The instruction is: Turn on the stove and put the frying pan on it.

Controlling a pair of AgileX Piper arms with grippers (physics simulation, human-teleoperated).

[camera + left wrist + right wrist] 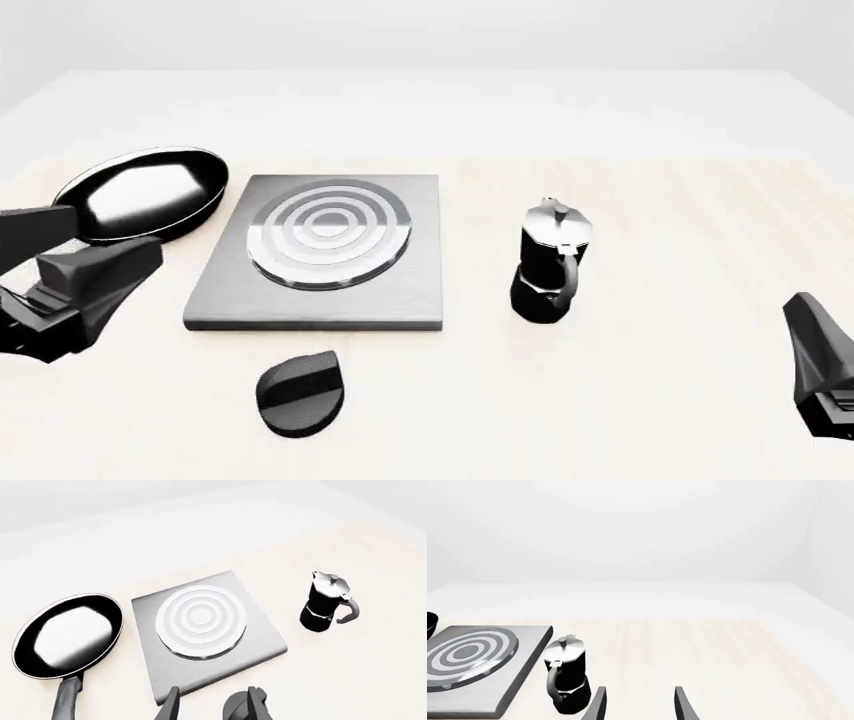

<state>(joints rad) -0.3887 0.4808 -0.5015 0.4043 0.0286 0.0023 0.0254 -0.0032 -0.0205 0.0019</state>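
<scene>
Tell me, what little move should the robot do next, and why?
Probably lower the left gripper onto the black knob. The frying pan sits on the table left of the stove, the burner is bare, and both grippers are open and empty. In the left wrist view the knob shows between the fingers, so turning it looks nearest to hand.

One frying pan [140, 192], one stove [320, 255], one knob [302, 392], one moka pot [549, 262].
</scene>
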